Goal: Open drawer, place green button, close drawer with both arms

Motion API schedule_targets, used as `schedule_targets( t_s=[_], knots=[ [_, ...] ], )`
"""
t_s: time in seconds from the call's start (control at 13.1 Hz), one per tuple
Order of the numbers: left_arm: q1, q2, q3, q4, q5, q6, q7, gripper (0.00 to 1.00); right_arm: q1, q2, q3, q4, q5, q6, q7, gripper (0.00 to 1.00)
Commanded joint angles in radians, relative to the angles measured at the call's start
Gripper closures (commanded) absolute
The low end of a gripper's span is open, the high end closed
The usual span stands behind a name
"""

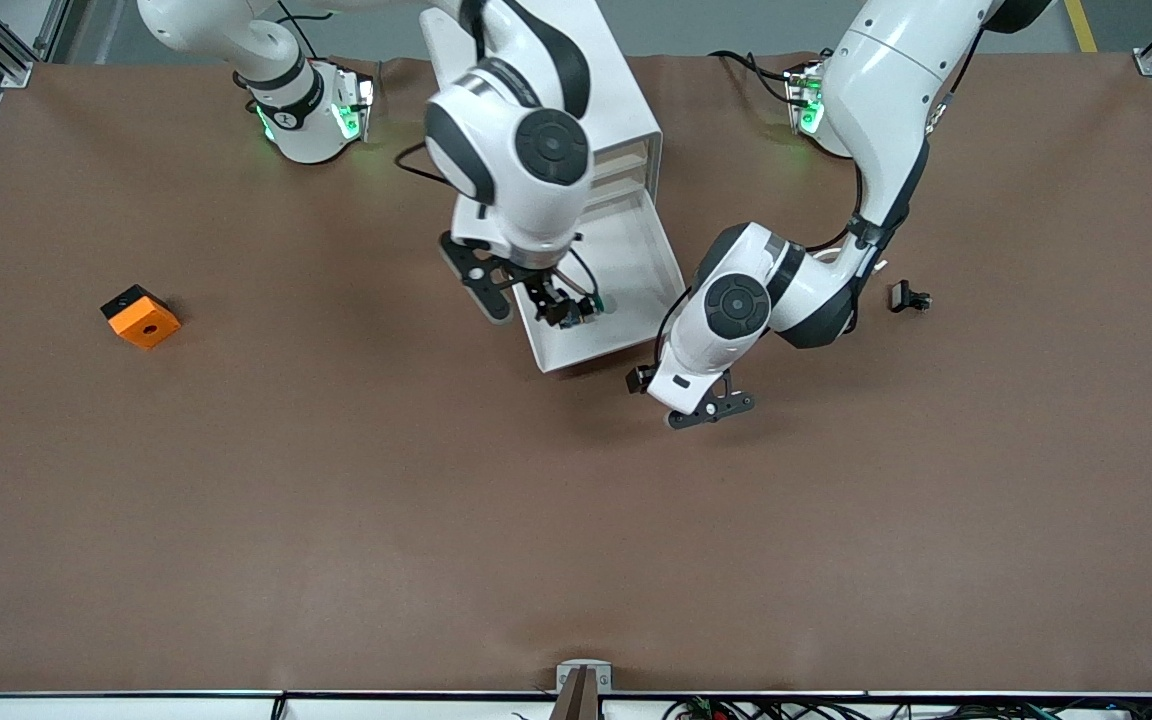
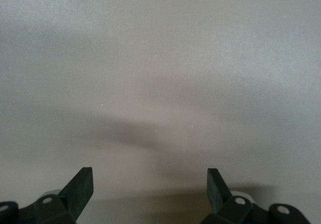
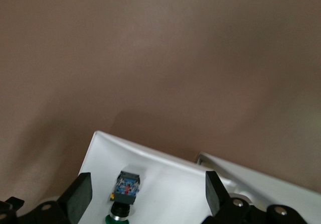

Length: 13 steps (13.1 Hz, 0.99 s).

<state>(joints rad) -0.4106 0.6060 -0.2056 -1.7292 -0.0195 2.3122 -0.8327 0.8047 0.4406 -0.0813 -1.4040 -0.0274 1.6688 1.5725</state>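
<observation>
The white cabinet (image 1: 629,112) stands at the robots' end of the table, and its lowest drawer (image 1: 588,352) is pulled out toward the front camera. The button (image 1: 577,309) lies inside the drawer near its front wall, with its green cap, black barrel and blue-grey block showing in the right wrist view (image 3: 125,190). My right gripper (image 1: 521,295) hangs over the drawer (image 3: 170,184) with its jaws open high above the button, not touching it (image 3: 148,194). My left gripper (image 1: 711,410) is open and empty over bare table beside the drawer's front corner (image 2: 149,184).
An orange square block (image 1: 141,317) with a hole lies toward the right arm's end of the table. A small black clip (image 1: 908,297) lies toward the left arm's end. The brown table mat (image 1: 576,540) stretches wide toward the front camera.
</observation>
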Motion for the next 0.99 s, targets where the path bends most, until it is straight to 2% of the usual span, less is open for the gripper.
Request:
schedule_targets(
  t_s=[0.0,0.61,0.91],
  knots=[
    [-0.016,0.003,-0.001,0.014,0.024,-0.025,-0.032,0.0,-0.094,-0.092,0.014,-0.029,0.003,-0.064,-0.225,0.0],
    [-0.14,0.001,-0.005,0.017,0.012,-0.1,-0.164,0.0,-0.454,-0.25,0.014,-0.07,0.004,-0.159,-0.921,0.0],
    [-0.146,0.021,-0.07,0.033,-0.007,-0.109,-0.241,0.0,-0.643,-0.284,0.014,-0.067,0.003,-0.219,-1.291,0.0]
  ],
)
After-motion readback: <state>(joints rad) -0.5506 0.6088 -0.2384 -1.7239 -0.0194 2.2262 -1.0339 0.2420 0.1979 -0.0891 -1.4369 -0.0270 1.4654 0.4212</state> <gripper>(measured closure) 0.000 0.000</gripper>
